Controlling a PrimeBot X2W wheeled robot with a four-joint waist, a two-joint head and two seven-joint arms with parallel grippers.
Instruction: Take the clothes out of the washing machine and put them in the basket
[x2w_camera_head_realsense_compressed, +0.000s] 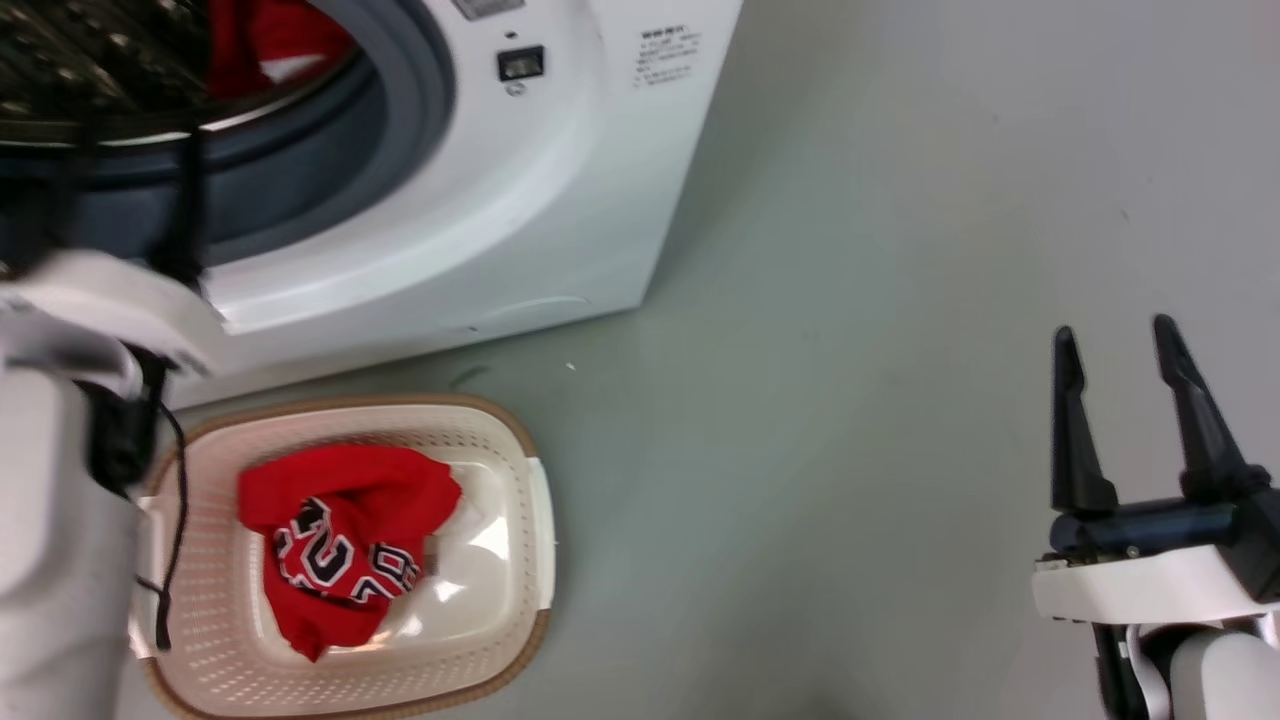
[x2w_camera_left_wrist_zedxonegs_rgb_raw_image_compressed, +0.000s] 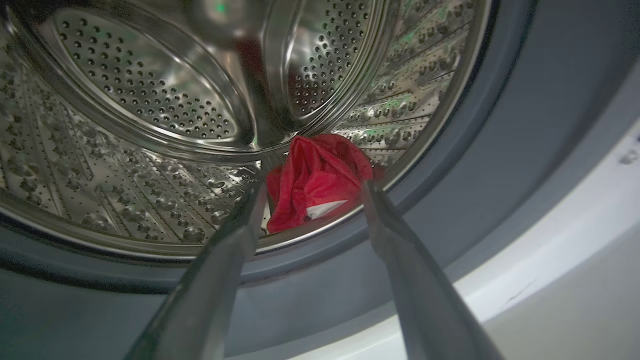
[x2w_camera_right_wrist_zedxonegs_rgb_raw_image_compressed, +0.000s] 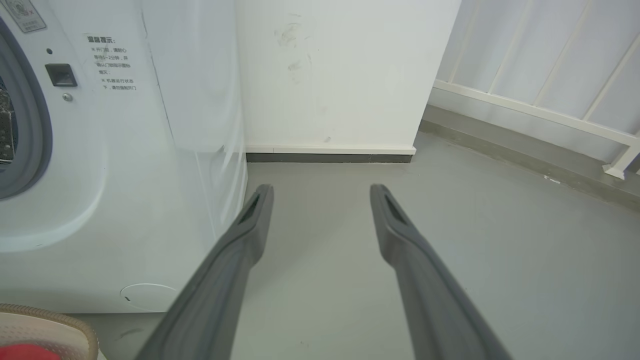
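Left gripper (x2w_camera_left_wrist_zedxonegs_rgb_raw_image_compressed: 313, 186) spread wide, empty; crumpled red fabric garment (x2w_camera_left_wrist_zedxonegs_rgb_raw_image_compressed: 320, 167) lies dead ahead, centred between your jaws, at perforated steel drum (x2w_camera_left_wrist_zedxonegs_rgb_raw_image_compressed: 150, 100) lip.

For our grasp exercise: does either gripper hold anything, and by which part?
Nothing held. Left gripper, open, flanks the red garment in the drum; right gripper open, empty.

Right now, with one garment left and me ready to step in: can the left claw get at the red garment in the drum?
Probably yes. The left claw is open and aimed straight at the red garment lying at the front edge of the drum; nothing shows between them.
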